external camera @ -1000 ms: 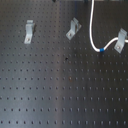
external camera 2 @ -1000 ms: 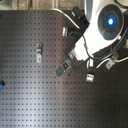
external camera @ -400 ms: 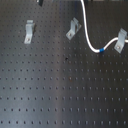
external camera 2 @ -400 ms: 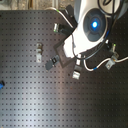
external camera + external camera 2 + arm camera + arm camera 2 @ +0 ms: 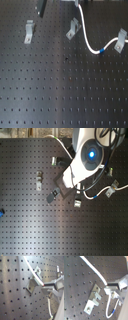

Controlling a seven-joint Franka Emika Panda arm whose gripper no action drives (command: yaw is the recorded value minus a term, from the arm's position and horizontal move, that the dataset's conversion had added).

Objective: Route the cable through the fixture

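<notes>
1. My gripper point(image 5: 44, 286) fingers are clamped on the thin glossy white cable point(image 5: 86, 41), right next to a small grey metal clip fixture point(image 5: 32, 281).
2. Its blue-banded middle stretch hangs just above the black perforated board point(image 5: 60, 90).

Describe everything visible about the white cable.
The cable is a thin, glossy white cord with a short blue band partway along it. In the first exterior view it drops from the top edge, passes beside the middle metal bracket, curves and rises to the right-hand bracket. In both wrist views it runs taut into the gripper, which seems to pinch it, then loops slack beyond. It hangs above the black perforated board.
</notes>
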